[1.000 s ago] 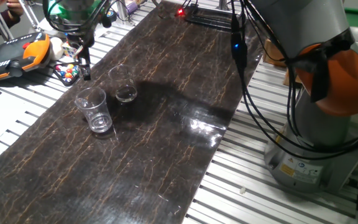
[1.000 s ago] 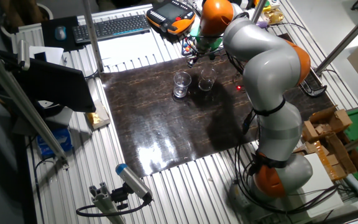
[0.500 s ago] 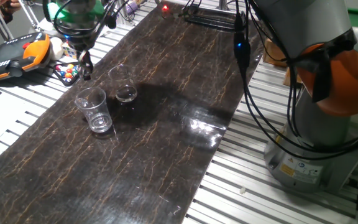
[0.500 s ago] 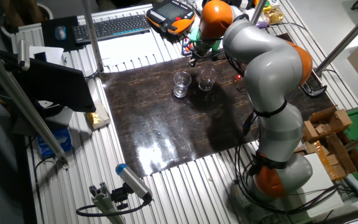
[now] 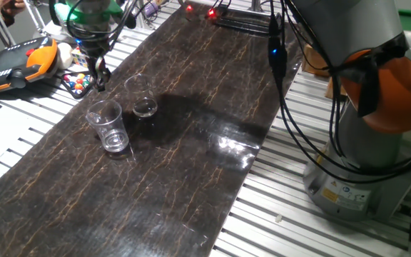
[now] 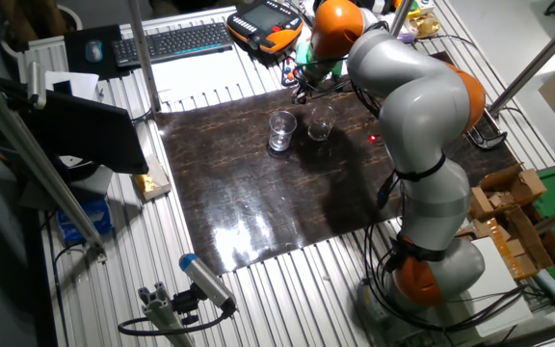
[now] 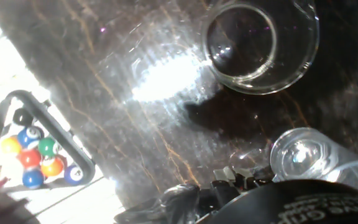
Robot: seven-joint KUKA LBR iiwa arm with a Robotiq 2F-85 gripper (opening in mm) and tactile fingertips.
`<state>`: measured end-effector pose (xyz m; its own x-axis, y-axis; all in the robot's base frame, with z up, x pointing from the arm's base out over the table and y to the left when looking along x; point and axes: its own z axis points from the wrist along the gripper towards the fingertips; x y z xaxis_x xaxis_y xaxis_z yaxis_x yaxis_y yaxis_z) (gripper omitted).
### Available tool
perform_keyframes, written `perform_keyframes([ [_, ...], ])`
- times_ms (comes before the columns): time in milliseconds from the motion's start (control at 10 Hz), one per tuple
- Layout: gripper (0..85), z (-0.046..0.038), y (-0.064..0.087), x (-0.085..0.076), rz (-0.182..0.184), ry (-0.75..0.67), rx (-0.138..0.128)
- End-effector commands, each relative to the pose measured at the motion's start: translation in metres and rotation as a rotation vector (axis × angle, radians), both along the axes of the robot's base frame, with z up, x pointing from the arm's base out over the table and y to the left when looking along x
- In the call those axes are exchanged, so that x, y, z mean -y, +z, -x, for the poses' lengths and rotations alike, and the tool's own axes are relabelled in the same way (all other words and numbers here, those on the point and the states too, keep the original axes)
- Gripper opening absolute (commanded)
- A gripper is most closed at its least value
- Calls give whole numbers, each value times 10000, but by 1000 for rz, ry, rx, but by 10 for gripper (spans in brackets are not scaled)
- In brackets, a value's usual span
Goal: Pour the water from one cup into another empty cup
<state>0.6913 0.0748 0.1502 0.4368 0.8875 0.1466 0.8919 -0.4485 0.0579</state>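
Gripper (image 5: pixel 100 77) hangs above the dark mat's (image 5: pixel 191 143) far edge, holding nothing; its fingers are together. Near it, the tumbler (image 5: pixel 108 126) and the shorter cup (image 5: pixel 142 96) stand upright, close together but apart. Water cannot be made out. A triangle of billiard balls (image 7: pixel 33 158) lies just off the mat.

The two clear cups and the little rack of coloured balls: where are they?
Taller tumbler (image 5: pixel 108 126), one fixed view, its wall.
Shorter cup (image 5: pixel 142 95), one fixed view, its wall.
Rack of balls (image 7: pixel 35 154), hand view, the balls inside.
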Motion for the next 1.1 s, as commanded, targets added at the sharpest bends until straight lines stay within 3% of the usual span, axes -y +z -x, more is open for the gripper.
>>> perform_keyframes([
  [0,7,0,-3,0,19,1299,10],
  [100,7,0,-3,0,35,1342,16],
  [200,7,0,-3,0,46,1389,5],
  [500,7,0,-3,0,28,1594,-15],
  [700,7,0,-3,0,-8,1703,15],
  [1000,7,0,-3,0,-27,1811,20],
])
